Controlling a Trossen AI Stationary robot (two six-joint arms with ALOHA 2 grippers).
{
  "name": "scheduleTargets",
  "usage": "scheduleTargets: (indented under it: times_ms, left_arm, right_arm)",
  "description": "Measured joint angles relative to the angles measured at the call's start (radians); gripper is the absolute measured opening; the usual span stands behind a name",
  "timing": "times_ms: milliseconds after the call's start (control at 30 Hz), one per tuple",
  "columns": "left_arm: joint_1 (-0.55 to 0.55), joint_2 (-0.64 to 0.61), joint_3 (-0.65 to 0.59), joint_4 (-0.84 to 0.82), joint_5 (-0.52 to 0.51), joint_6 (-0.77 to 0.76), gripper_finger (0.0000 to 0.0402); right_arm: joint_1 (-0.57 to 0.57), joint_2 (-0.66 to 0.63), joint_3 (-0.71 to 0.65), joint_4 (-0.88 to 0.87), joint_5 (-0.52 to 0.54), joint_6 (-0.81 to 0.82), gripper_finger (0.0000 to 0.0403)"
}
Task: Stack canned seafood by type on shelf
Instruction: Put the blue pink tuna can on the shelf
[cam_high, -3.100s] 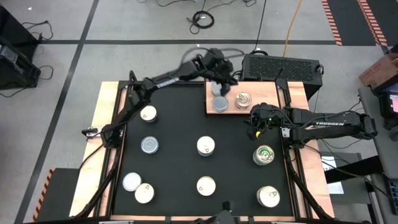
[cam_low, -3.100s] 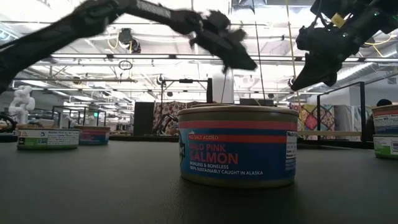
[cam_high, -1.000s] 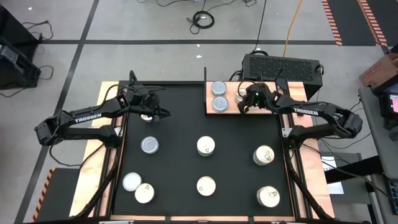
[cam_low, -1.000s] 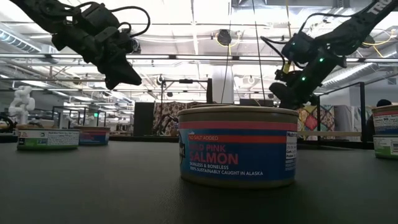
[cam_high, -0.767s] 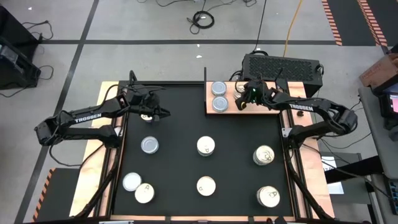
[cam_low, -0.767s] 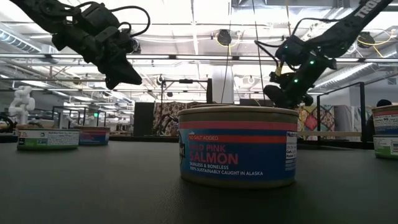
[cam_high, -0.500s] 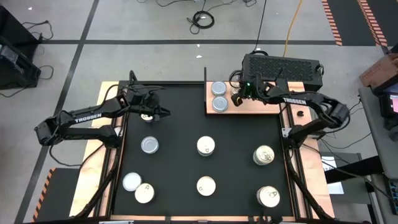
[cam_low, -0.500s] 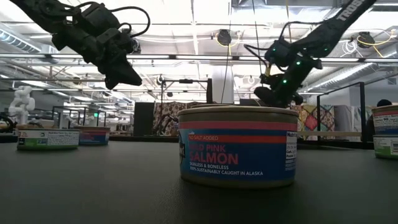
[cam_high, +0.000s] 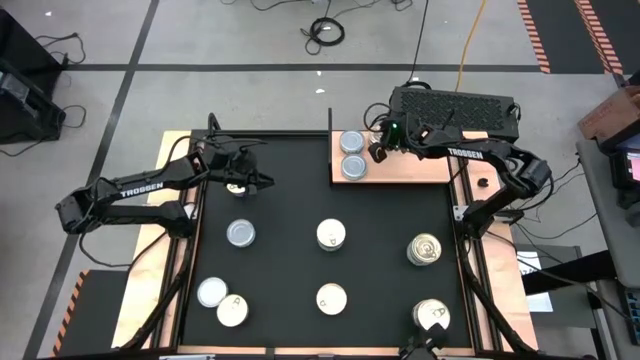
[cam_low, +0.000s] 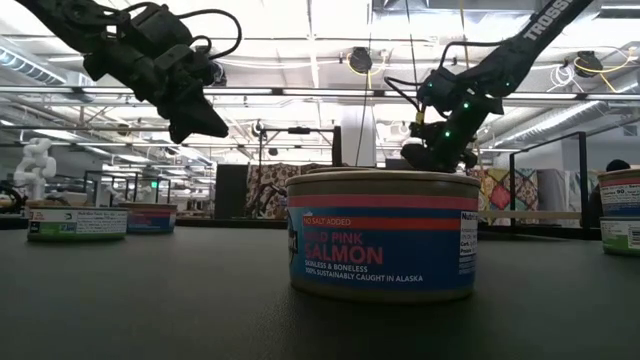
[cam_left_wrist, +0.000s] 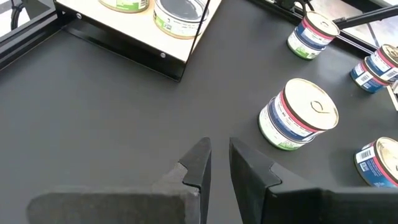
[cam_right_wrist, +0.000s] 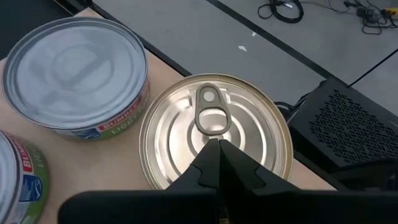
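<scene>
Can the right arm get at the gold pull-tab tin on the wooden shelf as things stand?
Probably yes: the right hand, shut, hovers directly over the gold pull-tab tin on the light wooden shelf; nothing lies between them.

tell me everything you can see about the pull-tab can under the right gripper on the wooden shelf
The pull-tab can is a round, flat metal tin with a pale gold top, pressed concentric rings and a ring-pull tab. It stands upright on the light wooden shelf, close beside a silvery-topped can with a red and green label. The right gripper, fingers shut, sits right over its lid; actual contact can't be confirmed.
</scene>
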Motion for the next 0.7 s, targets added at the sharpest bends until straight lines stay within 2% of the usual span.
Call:
scheduleTargets:
  times_ms: [700]
  left_arm:
    - [-0.017,0.0,0.001,0.0,0.0,0.0,0.0058]
  right_arm:
    - [0.029,-0.032,0.004,-0.189,0.012,0.073,0.0]
